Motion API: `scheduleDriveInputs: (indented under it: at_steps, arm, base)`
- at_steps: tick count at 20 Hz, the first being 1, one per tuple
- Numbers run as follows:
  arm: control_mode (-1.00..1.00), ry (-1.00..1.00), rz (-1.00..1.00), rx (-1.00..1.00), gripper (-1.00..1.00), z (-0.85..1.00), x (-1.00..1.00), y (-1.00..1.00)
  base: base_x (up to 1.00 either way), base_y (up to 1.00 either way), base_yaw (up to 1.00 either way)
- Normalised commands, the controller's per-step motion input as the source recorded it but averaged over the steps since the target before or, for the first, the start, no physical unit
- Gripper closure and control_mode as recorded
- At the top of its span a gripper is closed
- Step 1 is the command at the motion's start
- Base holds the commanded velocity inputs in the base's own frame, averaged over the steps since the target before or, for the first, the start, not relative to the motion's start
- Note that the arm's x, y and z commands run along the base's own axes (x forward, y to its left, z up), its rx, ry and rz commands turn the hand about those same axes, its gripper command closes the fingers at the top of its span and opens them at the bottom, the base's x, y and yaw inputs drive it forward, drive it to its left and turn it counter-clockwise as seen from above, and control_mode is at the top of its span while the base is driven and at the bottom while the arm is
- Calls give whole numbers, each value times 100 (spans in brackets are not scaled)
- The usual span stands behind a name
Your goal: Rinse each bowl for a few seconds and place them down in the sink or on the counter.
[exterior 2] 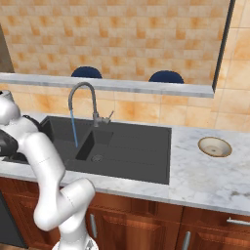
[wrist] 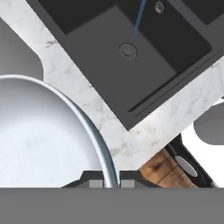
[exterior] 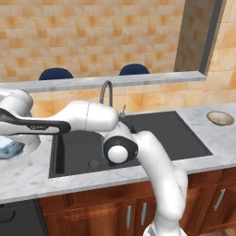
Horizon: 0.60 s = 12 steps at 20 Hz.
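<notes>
At the left end of the counter [exterior: 27, 173], you see the gripper [wrist: 111, 181] with its jaws closed narrowly on the rim of the pale blue bowl [wrist: 43, 144], one fingertip on either side of the rim. The bowl's white inside faces the hand camera, and the bowl appears to be lifted above the counter, beside the sink [wrist: 144, 65] and not yet over it. Note the tap [exterior 2: 83, 97]: a thin blue stream of water [exterior 2: 74, 129] already falls from it toward a drain in the sink. The tan bowl [exterior 2: 215, 146] sits upright on the counter well to the right of the sink, untouched.

Judged from this arrangement, the task is in its early part: you have one bowl in hand but not under the stream, so its rinse and set-down remain. The second bowl has yet to be fetched, rinsed and placed.
</notes>
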Motion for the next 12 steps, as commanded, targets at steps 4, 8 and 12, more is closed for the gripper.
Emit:
scheduleDriveInputs:
  at_steps: [4, 8, 12]
  arm:
    - [-100, -7, -21, 0, 100, 1, -24, -53]
    - [-100, -7, -20, 0, 100, 10, -17, -55]
    - [-100, -8, -22, 0, 100, 10, -12, -51]
  base:
    - [0, 0, 0]
    - [0, 0, 0]
    - [0, 0, 0]
